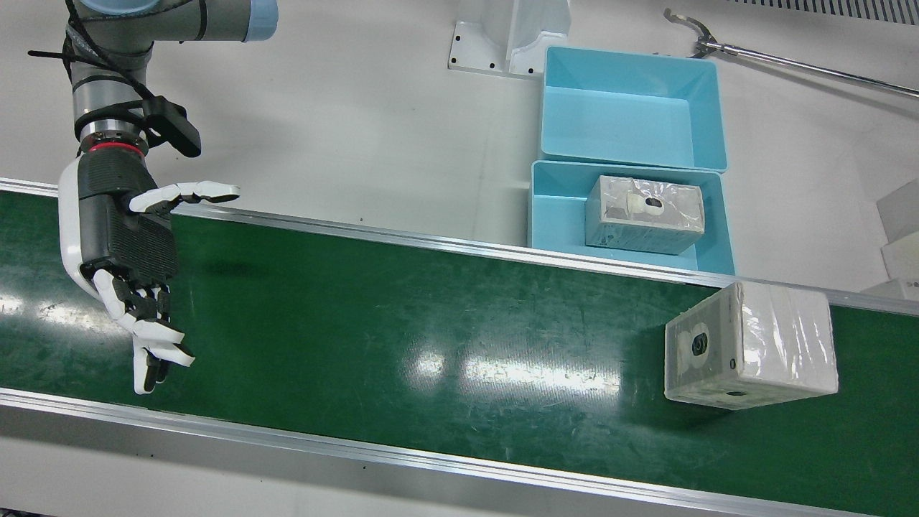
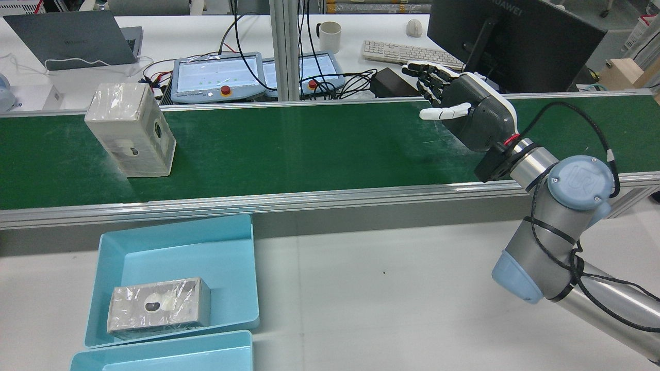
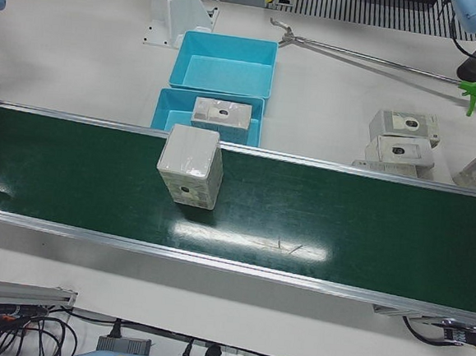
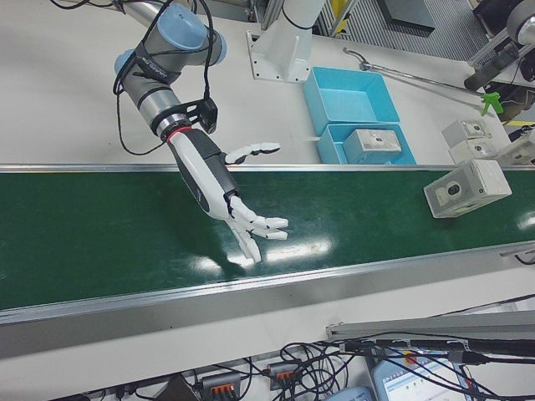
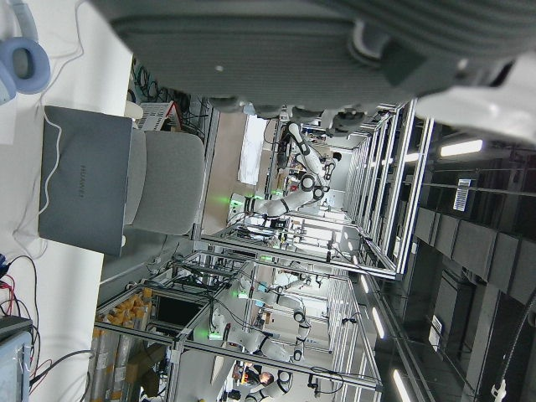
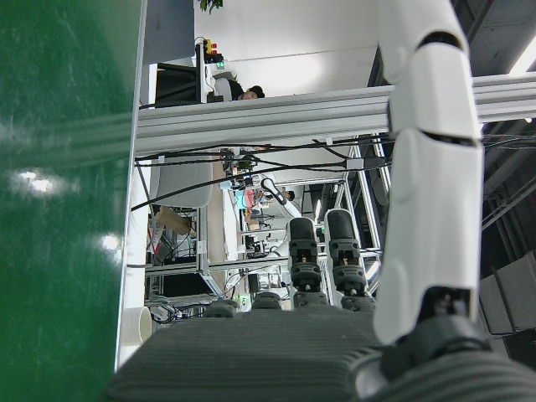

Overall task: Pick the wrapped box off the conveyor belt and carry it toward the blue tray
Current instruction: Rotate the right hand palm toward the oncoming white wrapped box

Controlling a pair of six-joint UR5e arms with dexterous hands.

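Observation:
The wrapped box [image 1: 750, 345] stands on the green conveyor belt [image 1: 431, 323], near its tray-side rail; it also shows in the rear view [image 2: 131, 129] and the left-front view [image 3: 191, 164]. My right hand [image 1: 129, 251] hovers open over the belt's other end, far from the box, fingers [image 6: 427, 167] spread and holding nothing [image 4: 221, 188]. Two blue trays [image 1: 553, 215] sit on the white table beside the belt. The nearer one holds another wrapped box [image 1: 644, 214]; the farther one [image 1: 632, 108] holds nothing. Of my left hand only the dark palm [image 5: 318, 50], the finger bases and part of the white thumb show.
A long grabber tool [image 3: 468, 85] lies on the table behind the trays. Several spare wrapped boxes [image 3: 402, 137] are stacked at the table's edge. An arm pedestal [image 1: 510, 36] stands by the far tray. Teach pendants [image 2: 216, 77] and a monitor [image 2: 515, 41] lie beyond the belt.

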